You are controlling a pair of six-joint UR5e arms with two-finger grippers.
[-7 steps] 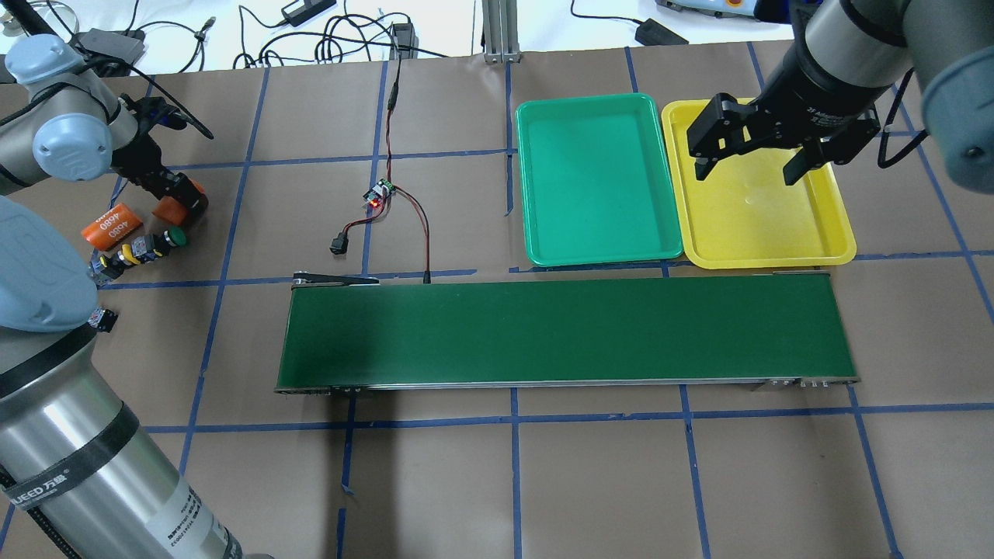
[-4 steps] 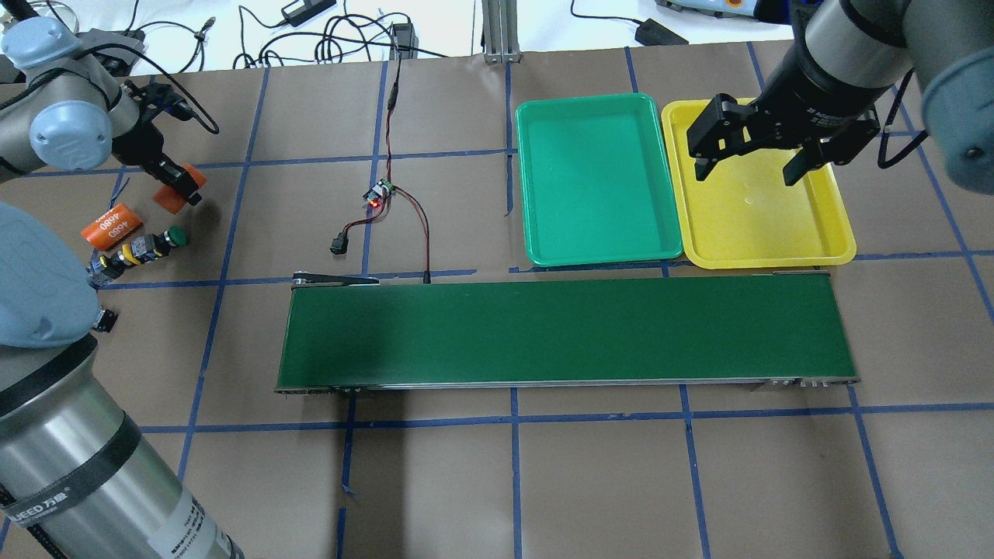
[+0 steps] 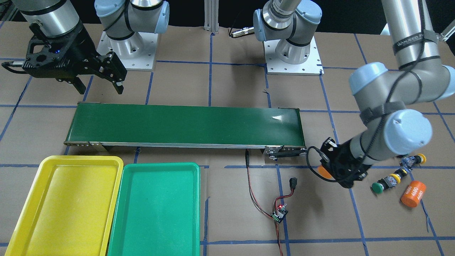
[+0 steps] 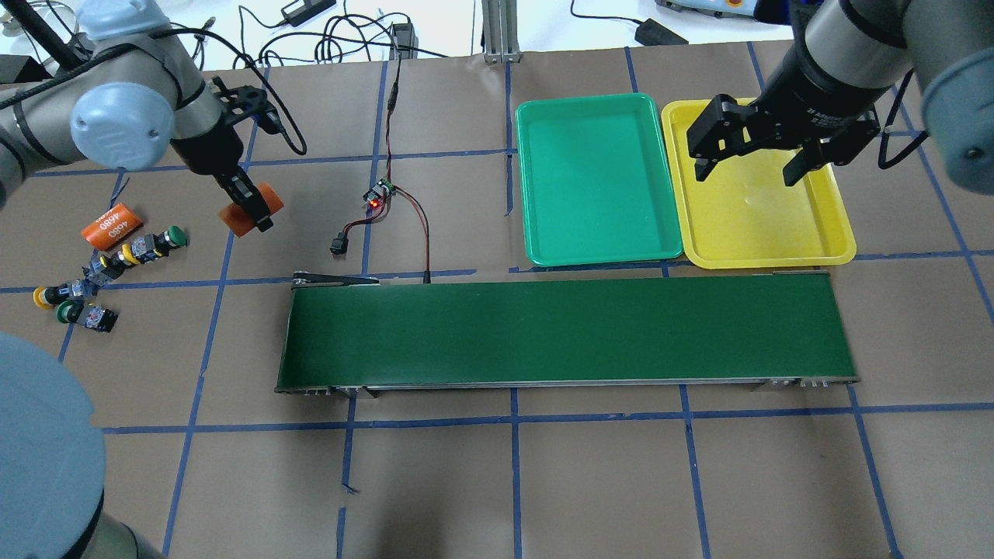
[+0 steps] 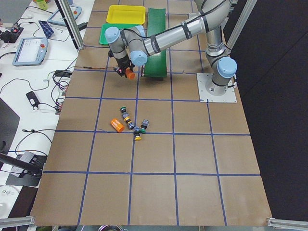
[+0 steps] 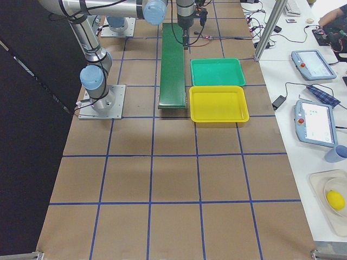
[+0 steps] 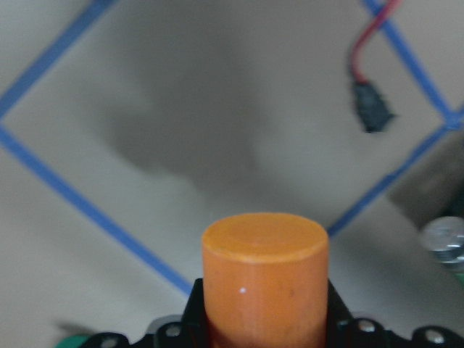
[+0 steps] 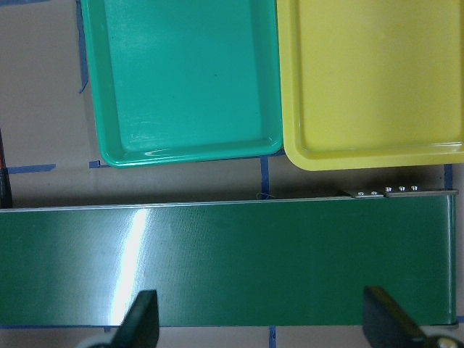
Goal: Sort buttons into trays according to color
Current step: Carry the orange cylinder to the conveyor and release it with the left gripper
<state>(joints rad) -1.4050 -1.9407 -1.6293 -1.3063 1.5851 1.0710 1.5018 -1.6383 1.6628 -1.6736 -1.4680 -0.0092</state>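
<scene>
Several buttons with green and yellow caps lie in a loose row at the table's left end, among them a green one (image 4: 175,235) (image 3: 377,187) and a yellow one (image 4: 39,296) (image 3: 422,158). To their right, my left gripper (image 4: 250,208) (image 3: 334,175) hangs shut on an orange cylinder (image 4: 272,197) (image 7: 264,272), between the buttons and the belt's end. The green tray (image 4: 594,178) and the yellow tray (image 4: 765,229) lie side by side beyond the belt, both with nothing in them. My right gripper (image 4: 745,175) (image 3: 100,90) is open above the belt.
A long dark green conveyor belt (image 4: 567,330) crosses the middle of the table. A second orange cylinder marked 4680 (image 4: 111,225) lies beside the buttons. A small circuit board (image 4: 379,194) with red and black wires sits between the left gripper and the trays.
My left arm has carried the orange cylinder to the right, away from the buttons, uncovering two more buttons. The right arm has not moved.
</scene>
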